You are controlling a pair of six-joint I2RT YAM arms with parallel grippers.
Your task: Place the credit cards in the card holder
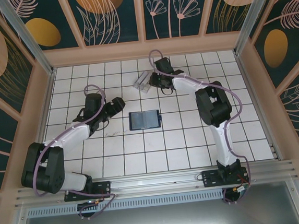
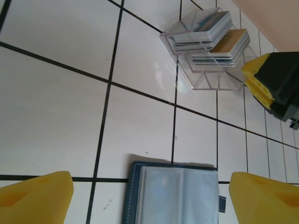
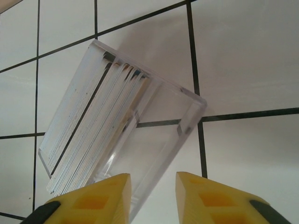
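Observation:
The clear card holder [image 1: 142, 81] stands at the back of the tiled floor, with several credit cards [image 3: 93, 126] upright in its slots. In the left wrist view a tan-gold card [image 2: 231, 41] and a bluish card [image 2: 210, 25] show in the card holder [image 2: 205, 74]. My right gripper [image 1: 153, 80] hovers just right of the holder. Its yellow jaws [image 3: 153, 179] stand partly apart over the holder's empty near slot [image 3: 159, 149], with no card between them. My left gripper [image 1: 120, 103] is wide open off the wallet's back-left corner and holds nothing.
A flat dark blue wallet [image 1: 144, 120] lies open at mid-floor, its clear sleeves [image 2: 177, 196] empty. The right gripper's yellow finger [image 2: 259, 79] shows beside the holder in the left wrist view. Wooden walls ring the floor. Bare tiles lie in front and to the right.

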